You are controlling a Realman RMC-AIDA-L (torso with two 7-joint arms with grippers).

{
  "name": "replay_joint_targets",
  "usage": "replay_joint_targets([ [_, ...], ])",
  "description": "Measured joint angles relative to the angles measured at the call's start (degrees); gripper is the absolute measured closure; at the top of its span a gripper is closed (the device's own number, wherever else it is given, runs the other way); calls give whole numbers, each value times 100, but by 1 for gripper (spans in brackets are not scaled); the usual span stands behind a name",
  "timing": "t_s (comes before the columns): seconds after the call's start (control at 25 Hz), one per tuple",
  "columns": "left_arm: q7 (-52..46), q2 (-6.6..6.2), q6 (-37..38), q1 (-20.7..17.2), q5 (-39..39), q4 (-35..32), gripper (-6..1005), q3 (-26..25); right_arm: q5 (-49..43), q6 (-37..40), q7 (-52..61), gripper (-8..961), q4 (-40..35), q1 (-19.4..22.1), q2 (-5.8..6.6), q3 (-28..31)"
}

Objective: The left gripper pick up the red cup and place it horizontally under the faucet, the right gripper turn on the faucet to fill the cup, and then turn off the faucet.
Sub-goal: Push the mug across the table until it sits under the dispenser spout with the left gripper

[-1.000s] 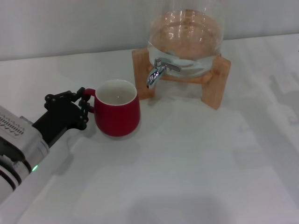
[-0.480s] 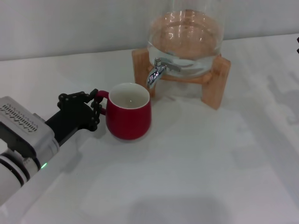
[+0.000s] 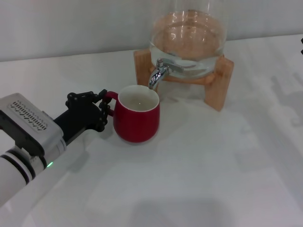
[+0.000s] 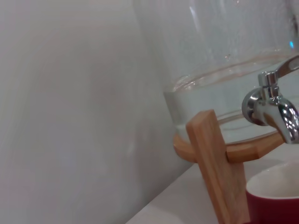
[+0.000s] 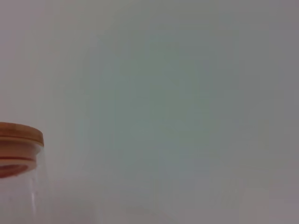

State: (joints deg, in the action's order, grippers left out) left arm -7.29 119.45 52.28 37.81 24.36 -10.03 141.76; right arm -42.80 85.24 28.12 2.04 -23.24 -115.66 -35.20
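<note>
The left gripper [image 3: 100, 112] reaches low across the table [image 3: 199, 156] toward the faucet [image 3: 158, 72], fingers pinching the handle of the red cup [image 3: 138, 113]; the cup stands upright, mouth up, handle away from the faucet, rim just under the spout.

Red cup [image 3: 138, 118], glossy, cream-white inside, upright on the counter [image 3: 199, 161], rim just below chrome faucet [image 3: 158, 73] spout.
</note>
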Motion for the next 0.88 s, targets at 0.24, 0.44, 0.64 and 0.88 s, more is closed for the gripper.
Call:
replay_joint_targets([
  [0.24, 0, -1, 0, 79, -62, 15, 898, 0, 0, 4, 0, 232, 5, 3, 0, -45],
  [0.44, 18, -1, -129, 131, -81, 29, 898, 0, 0, 11, 0, 232, 7, 4, 0, -75],
  [0.64, 23, -1, -141, 170, -127, 40, 898, 0, 0, 12, 0, 232, 7, 4, -6, -120],
  [0.88, 16, 3, -252, 256, -252, 23, 898, 0, 0, 15, 0, 232, 7, 4, -9, -119],
])
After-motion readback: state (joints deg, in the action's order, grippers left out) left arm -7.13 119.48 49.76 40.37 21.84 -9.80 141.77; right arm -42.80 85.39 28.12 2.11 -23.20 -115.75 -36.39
